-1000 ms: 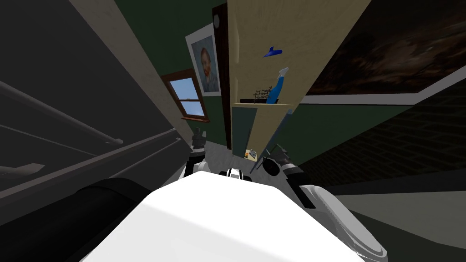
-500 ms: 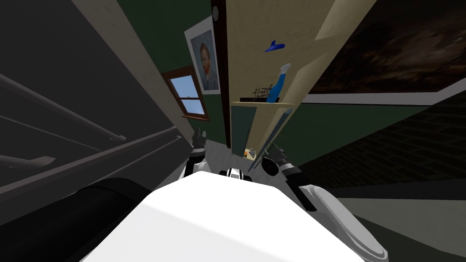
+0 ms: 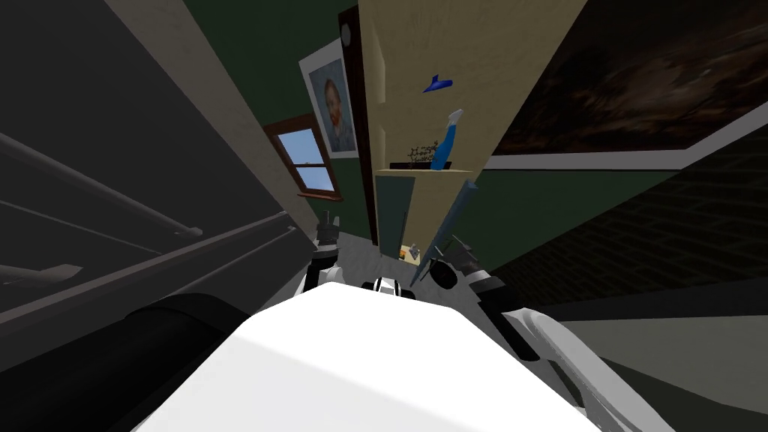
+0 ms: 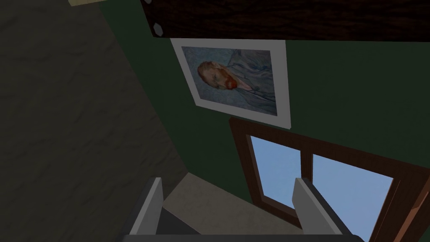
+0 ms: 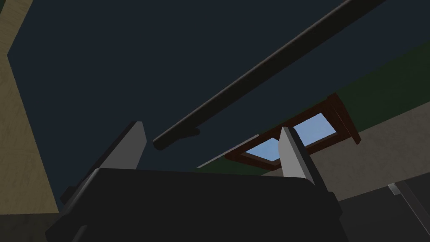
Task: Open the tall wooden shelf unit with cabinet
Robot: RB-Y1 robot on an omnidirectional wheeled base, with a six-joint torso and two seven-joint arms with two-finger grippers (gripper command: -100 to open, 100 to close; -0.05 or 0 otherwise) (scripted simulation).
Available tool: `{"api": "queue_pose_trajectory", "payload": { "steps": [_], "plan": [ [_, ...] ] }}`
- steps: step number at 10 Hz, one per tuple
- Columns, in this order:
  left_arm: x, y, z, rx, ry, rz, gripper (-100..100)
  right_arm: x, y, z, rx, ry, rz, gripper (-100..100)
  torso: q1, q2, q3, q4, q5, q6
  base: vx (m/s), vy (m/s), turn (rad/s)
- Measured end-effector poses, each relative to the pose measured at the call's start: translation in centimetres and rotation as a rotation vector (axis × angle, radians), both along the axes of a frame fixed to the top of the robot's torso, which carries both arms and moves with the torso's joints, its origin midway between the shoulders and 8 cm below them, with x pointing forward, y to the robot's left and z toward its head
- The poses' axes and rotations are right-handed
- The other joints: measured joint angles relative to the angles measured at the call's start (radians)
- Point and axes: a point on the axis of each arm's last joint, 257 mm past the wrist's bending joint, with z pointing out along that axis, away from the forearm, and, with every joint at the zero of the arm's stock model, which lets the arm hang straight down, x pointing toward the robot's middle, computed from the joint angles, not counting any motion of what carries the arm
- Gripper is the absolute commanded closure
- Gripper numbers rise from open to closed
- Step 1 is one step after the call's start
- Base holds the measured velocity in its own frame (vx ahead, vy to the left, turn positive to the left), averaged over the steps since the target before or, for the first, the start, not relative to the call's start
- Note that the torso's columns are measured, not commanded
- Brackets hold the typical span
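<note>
The tall light wooden shelf unit [image 3: 450, 45] rises straight ahead, and its lower cabinet has a dark blue-grey door [image 3: 452, 221] standing ajar, edge-on toward me. My right gripper [image 3: 450, 251] is at that door's lower edge. The right wrist view has the door panel [image 5: 105, 63] close up, with a long dark bar handle [image 5: 268, 67] running across it. The bar's end lies between the fingers of my right gripper [image 5: 211, 126], which is open. My left gripper [image 3: 326, 223] is held up to the left of the unit, open [image 4: 229, 180] and holding nothing.
On the unit's shelf stand a blue spray bottle [image 3: 444, 146] and a small plant [image 3: 422, 154], with a small blue object [image 3: 436, 84] higher up. A dark wooden upright [image 3: 360, 112] flanks the unit. A dark railing [image 3: 112, 195] runs along my left.
The cabinet door has swung a little further out from the unit, and my right gripper has come back with it. The head camera has shifted slightly.
</note>
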Motion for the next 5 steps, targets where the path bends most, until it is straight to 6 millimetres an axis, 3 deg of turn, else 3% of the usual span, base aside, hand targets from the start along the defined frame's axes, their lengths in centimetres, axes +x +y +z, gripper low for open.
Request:
{"api": "queue_pose_trajectory", "payload": {
  "steps": [5],
  "plan": [
    [0.0, 0.0, 0.0, 0.000, 0.000, 0.000, 0, -1.5, 0.2, 2.8, 0.000, 0.007, 0.028, -100, 0.004, 0.002, 0.001, 0.002, 0.003, -0.003, 0.042, 0.020, -0.062]
  ]
}}
